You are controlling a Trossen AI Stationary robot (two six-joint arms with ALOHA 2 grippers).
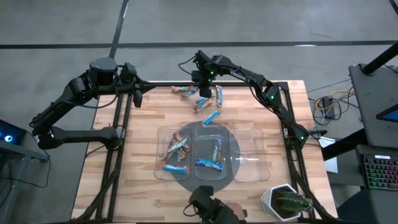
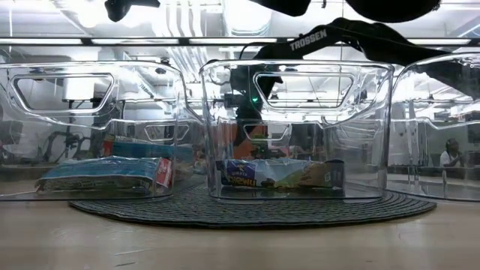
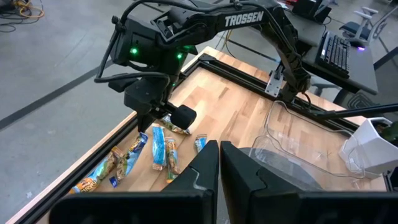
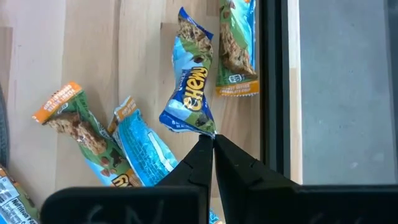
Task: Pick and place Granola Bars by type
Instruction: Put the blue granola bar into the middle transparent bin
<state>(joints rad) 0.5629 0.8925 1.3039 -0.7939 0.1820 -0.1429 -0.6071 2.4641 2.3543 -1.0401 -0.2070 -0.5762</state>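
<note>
- Pinching the tail end of one blue bar (image 4: 194,93) at the far edge of the table (image 1: 149,102), right gripper (image 4: 208,142) fingers squeezed shut on the wrapper.
- Lying loose around that blue bar: more Granola Bars (image 1: 211,116), beside the black rail (image 4: 277,87).
- Sitting nearer than the loose pile: clear trays (image 1: 258,134) with bars inside, on a round dark mat (image 2: 247,210).
- Hanging over the table's left far corner: left gripper (image 3: 219,152), fingers closed together, holding nothing.

"TROSSEN" on right arm (image 3: 249,22); "CHEWY" on blue granola bar wrapper (image 4: 194,93).
</note>
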